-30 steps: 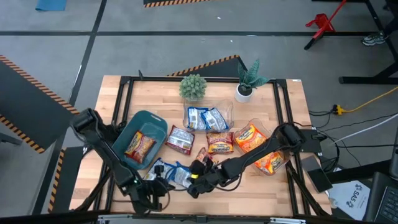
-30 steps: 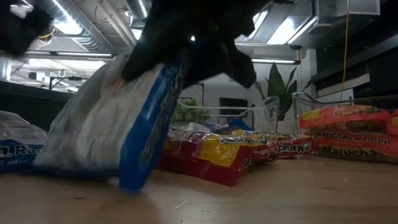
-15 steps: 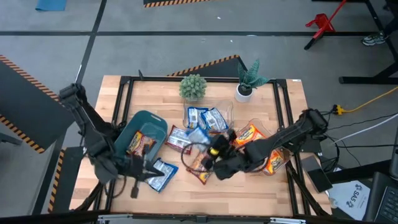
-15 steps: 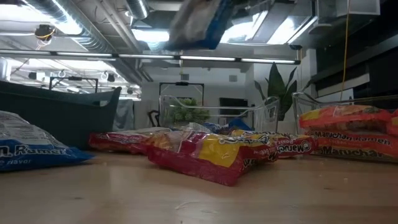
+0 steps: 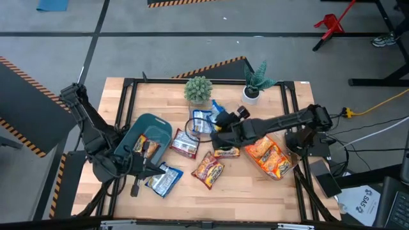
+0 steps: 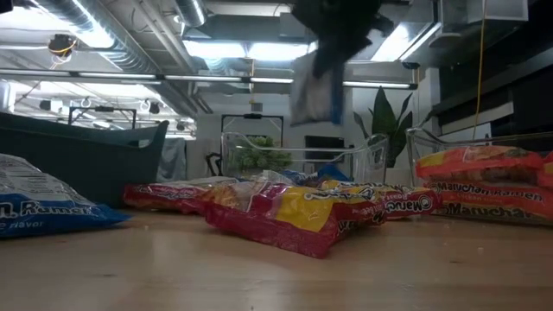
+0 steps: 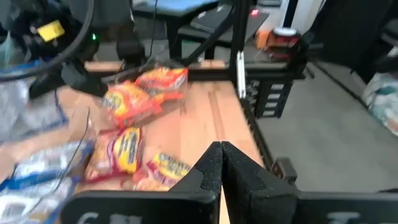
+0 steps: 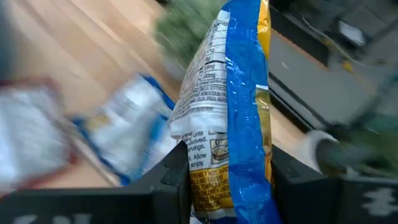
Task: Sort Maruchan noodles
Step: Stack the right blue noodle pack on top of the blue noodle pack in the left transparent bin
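Table (image 5: 160,89): wooden, cluttered with packets.
Right gripper (image 5: 216,125): clamping your blue-and-white Maruchan packet (image 8: 227,118) edge-on.
Risk: packet slips out, missing the clear tub (image 5: 231,110) below.

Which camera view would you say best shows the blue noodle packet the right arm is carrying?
The right wrist view: the blue noodle packet fills it, clamped in the right end effector. The low view shows it blurred overhead; the high view, a blue sliver; the left wrist view, nothing clear.

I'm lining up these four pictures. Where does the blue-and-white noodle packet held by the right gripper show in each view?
High view: blue-and-white packet above the clear tub, near the spiky plant.
Low view: hanging at top centre, above the spiky plant.
Left wrist view: not identifiable.
Right wrist view: upright at centre, with a green blur beyond it, likely the plant.
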You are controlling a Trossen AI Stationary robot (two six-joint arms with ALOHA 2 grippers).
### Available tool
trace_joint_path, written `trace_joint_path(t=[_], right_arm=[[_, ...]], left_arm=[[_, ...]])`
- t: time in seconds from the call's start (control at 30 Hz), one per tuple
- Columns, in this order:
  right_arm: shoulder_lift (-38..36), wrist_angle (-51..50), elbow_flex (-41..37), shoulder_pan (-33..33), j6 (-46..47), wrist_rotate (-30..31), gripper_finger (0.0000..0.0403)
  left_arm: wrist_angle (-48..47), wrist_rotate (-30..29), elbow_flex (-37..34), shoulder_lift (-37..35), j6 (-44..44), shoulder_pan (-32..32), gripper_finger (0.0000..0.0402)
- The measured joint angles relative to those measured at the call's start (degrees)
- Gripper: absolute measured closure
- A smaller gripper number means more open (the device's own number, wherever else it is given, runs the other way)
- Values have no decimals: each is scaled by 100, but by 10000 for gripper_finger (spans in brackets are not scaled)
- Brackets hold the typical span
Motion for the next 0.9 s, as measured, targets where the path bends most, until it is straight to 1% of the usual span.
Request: trace_joint_path(t=[0.1,0.17,0.23,0.3,0.43,0.6,0.7,0.77,0.9], right_arm=[[58,-615,13,-186,268,-119,299],[125,-876,-8,-275,225,-150,299],[217,-791,-2,-318,-108,-32,299],[265,-772,0,-347,-288,-49,299],[486,-792,4,-407,-214,-388,299],[832,-809,2,-415,-413,-316,299],[956,-755,2,-399,-747,54,299],[986,-601,4,-367,-1259,206,299],[1001,-420,4,-292,-2375,295,299]], left_arm=[[-237,-46,0,3,-181,0,401],[-271,-113,0,3,-191,0,401],[-293,-182,0,3,-190,0,401],[-312,-237,0,3,-189,0,401],[-351,-281,0,3,-191,0,401],[-362,-284,0,3,-191,2,401],[-376,-286,0,3,-191,2,401],[-400,-286,0,3,-191,2,401],[-465,-286,0,3,-196,2,401]])
